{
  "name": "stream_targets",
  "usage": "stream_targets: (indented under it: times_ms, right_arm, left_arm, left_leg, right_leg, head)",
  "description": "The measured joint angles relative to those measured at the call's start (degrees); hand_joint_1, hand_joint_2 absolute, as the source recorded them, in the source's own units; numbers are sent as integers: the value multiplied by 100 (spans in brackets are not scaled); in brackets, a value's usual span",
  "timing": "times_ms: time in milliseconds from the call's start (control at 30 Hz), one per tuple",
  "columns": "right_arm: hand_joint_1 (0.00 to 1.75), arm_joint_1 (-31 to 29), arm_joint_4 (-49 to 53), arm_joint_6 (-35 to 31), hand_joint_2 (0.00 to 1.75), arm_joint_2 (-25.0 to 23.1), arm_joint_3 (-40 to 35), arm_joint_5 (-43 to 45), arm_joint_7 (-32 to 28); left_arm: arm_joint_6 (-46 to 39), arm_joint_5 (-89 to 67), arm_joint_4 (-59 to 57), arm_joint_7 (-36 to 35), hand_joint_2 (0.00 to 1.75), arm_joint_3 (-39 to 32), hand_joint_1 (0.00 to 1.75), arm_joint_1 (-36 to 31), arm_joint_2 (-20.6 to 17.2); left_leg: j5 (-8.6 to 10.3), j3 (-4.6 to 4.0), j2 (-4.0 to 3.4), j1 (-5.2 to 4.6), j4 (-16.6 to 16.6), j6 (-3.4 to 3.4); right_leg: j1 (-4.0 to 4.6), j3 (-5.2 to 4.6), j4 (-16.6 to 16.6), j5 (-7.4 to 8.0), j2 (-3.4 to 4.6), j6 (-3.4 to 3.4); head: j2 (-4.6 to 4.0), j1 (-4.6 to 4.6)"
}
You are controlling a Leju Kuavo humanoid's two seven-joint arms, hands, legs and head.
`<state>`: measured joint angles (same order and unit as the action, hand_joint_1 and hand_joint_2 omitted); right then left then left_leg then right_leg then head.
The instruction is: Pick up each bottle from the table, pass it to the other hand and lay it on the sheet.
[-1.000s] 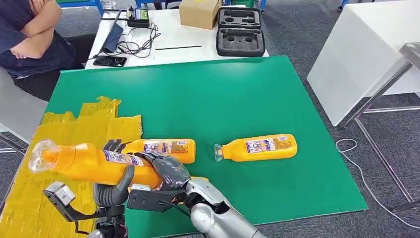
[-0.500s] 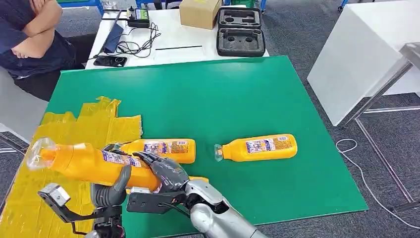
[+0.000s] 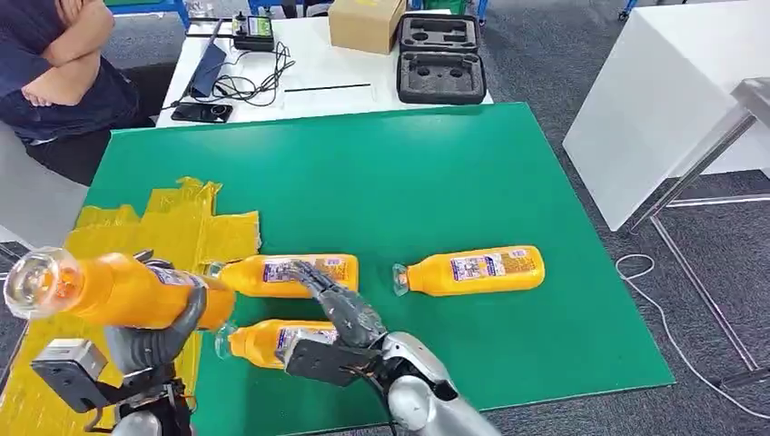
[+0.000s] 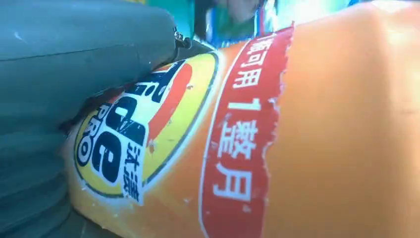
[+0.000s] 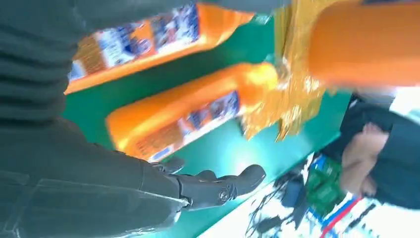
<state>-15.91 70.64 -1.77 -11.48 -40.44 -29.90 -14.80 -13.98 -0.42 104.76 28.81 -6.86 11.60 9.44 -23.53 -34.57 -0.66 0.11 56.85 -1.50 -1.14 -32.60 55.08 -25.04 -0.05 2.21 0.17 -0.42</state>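
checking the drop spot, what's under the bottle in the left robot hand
The yellow sheet lies below the held bottle gripped by the left robot hand; the patch directly beneath is covered.

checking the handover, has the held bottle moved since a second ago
Yes. The held bottle has shifted left, out over the yellow sheet. It is now gripped by the left hand alone; the right hand has let go.
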Motion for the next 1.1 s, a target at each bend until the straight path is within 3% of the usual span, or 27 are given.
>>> stream_targets:
  times_ms: [100,233,467,733,1100]
  right_arm:
    - [0,181,287,-85,0,153,121,-26,0]
    - [0,494,805,-122,0,407,234,31,7]
    - [0,855,1397,-29,0,627,239,11,74]
    - [0,956,1629,15,0,735,239,13,77]
    - [0,916,1601,98,0,870,208,277,-52]
  left_arm:
    - [-1023,-1541,-15,71,175,-164,175,-119,-117]
    - [-2461,-4461,-497,-251,175,-362,175,-596,-547]
    - [-2565,-7912,-2066,-740,175,-755,175,-1765,-948]
    - [-2574,-8412,-3299,-1154,175,-711,175,-2396,-1316]
    - [-2578,-8652,-4985,-1816,175,-77,175,-2951,-1775]
  left_leg:
    - [1,1,0,0,0,0]
    - [2,1,6,1,0,2]
    - [11,1,5,3,0,7]
    - [12,-1,-6,2,1,8]
    - [12,-5,-6,3,1,8]
  right_leg:
    - [0,-4,0,0,-2,0]
    - [2,-1,0,0,-5,-1]
    - [2,-2,0,12,-3,-15]
    - [2,-8,1,13,3,-15]
    - [3,-11,1,14,5,-15]
  head:
    - [0,0]
    - [0,-2]
    - [0,2]
    - [0,-2]
    - [0,0]
